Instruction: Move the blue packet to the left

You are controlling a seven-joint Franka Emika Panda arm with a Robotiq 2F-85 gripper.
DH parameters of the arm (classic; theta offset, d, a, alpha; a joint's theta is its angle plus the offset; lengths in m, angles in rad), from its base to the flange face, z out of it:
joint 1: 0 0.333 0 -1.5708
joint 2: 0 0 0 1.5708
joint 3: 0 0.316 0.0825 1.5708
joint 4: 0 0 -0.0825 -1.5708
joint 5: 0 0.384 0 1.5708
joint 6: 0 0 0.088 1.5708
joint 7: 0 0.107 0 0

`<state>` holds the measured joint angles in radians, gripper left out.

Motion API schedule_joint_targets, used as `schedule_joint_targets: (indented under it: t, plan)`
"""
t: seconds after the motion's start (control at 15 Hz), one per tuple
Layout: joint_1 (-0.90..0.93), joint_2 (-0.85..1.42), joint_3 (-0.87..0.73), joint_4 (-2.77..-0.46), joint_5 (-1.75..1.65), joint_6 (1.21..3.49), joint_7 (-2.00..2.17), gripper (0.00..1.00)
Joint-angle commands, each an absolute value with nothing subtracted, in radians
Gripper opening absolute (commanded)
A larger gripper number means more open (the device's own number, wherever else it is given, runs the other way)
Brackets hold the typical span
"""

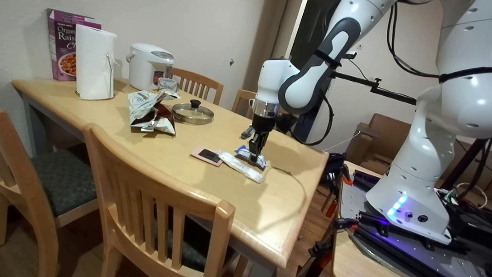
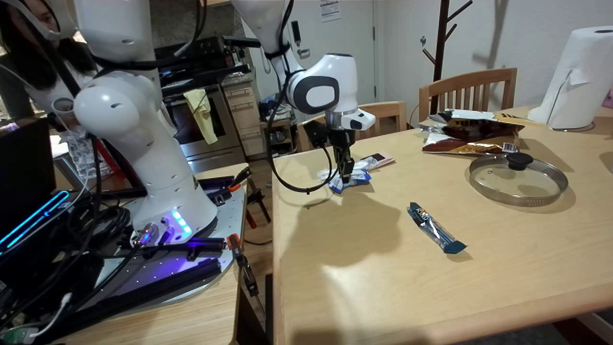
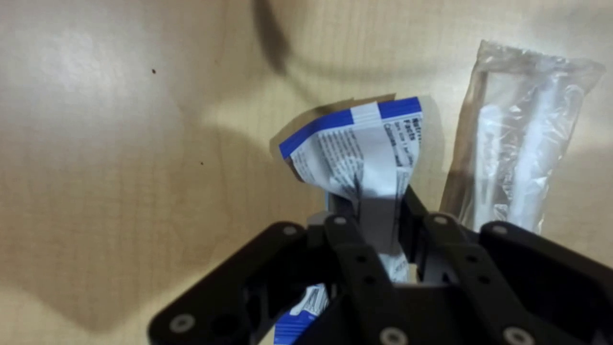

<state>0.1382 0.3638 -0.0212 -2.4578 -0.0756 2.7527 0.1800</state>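
Observation:
The blue packet (image 1: 241,150) is at the table's near-robot end, and it also shows in an exterior view (image 2: 361,176). In the wrist view the blue packet (image 3: 371,139) has blue ends and a white printed back. It is squeezed and creased between the two fingers of my gripper (image 3: 372,208). My gripper (image 1: 255,156) points down, and it also shows in an exterior view (image 2: 346,178). The packet's middle is partly hidden by the fingers. It sits at or very close to the table surface; I cannot tell whether it touches.
A clear wrapper with white sticks (image 1: 240,166) lies beside the packet, with a dark-and-pink phone-like item (image 1: 207,156) past it. A dark bar wrapper (image 2: 436,229), a glass lid (image 2: 518,179), an open snack bag (image 1: 150,112) and a paper towel roll (image 1: 95,63) stand farther along the table (image 1: 215,188).

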Motion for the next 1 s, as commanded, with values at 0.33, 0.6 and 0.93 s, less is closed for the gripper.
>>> schedule_joint_targets:
  t: [0.33, 0.6, 0.93]
  plan:
    - [0.13, 0.399, -0.005, -2.433, -0.069, 2.795, 0.155, 0.07]
    - [0.134, 0.405, -0.005, -2.434, -0.072, 2.819, 0.157, 0.07]
    - [0.159, 0.407, -0.029, -2.43, -0.091, 2.81, 0.183, 0.5]
